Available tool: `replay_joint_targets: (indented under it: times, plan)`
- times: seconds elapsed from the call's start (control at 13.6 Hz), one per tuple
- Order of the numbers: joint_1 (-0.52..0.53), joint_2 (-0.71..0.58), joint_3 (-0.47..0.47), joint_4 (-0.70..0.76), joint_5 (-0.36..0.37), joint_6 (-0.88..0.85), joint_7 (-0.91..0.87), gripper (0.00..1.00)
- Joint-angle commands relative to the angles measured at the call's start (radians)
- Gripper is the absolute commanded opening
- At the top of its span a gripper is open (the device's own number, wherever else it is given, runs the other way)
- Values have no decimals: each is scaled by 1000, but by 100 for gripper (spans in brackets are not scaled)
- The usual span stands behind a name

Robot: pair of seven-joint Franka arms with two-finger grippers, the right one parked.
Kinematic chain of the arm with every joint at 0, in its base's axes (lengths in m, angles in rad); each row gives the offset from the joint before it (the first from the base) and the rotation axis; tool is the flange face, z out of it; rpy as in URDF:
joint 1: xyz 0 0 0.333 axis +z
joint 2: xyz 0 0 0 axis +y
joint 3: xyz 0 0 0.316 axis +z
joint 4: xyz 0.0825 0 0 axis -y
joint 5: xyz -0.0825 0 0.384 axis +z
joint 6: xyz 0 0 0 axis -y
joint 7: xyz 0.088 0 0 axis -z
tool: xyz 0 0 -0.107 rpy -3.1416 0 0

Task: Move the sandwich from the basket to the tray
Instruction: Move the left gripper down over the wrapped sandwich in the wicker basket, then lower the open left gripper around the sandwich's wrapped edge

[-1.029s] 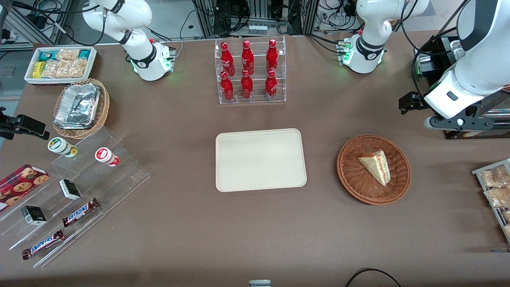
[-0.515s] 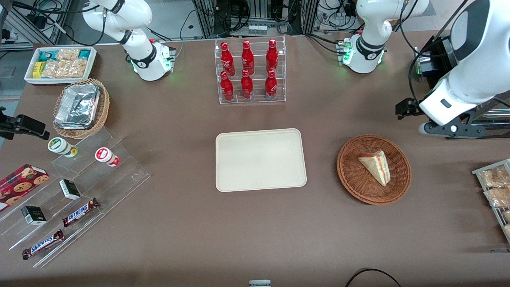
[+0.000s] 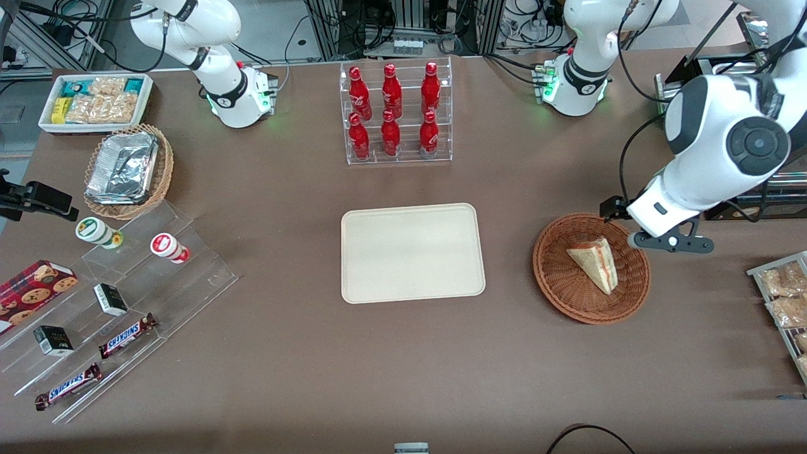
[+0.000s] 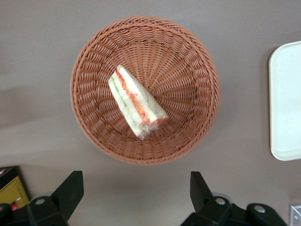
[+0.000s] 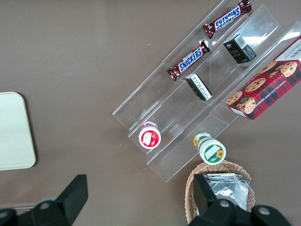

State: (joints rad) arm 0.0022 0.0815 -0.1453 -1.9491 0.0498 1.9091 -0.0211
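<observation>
One sandwich [image 4: 137,107]: clear-wrapped triangular wedge, white bread with red and green filling, lying flat in the round reddish-brown wicker basket [image 3: 555,277], untouched.
Basket position: on the brown table [image 3: 284,353], toward the working arm's end, just beside the tray but apart from it.
Tray [image 3: 413,252]: cream-beige, rectangular with rounded corners, bare, at the middle of the table.
Gripper [image 4: 136,193]: raised above the basket's rim on the side toward the working arm's end, pointing down; fingers [image 4: 70,190] spread wide, nothing between them, clear of both sandwich and wicker.
Wrist view: whole basket framed between the two dark fingertips, sandwich tilted across the bowl's centre, tray edge showing at one side.
Bottle rack [image 3: 396,112]: clear acrylic, six red bottles in two rows, farther from the front camera than the tray.
Parked arm's end: tan wicker basket with foil container [image 3: 125,169], white bin of snack packets [image 3: 96,101], clear stepped display with two chocolate bars [image 3: 126,336], small dark boxes, two round-lidded cups and a cookie box [image 3: 31,287].
</observation>
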Motion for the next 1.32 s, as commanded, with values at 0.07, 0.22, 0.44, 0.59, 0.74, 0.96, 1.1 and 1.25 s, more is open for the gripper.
replay_joint_targets:
  times: [0.07,0.22,0.44,0.59,0.74,0.96,1.1,1.25]
  plan:
    - [1,13,9,-100,4,157,10,100]
    - [1,26,12,-148,4,241,3,100]
    - [1,37,36,-195,2,321,-46,100]
    - [-1,40,38,-217,2,358,-168,100]
    - [-1,40,38,-246,2,415,-346,100]
    - [-8,73,38,-246,2,450,-596,100]
    - [-11,84,36,-248,2,472,-724,100]
    - [-13,95,36,-248,2,481,-767,100]
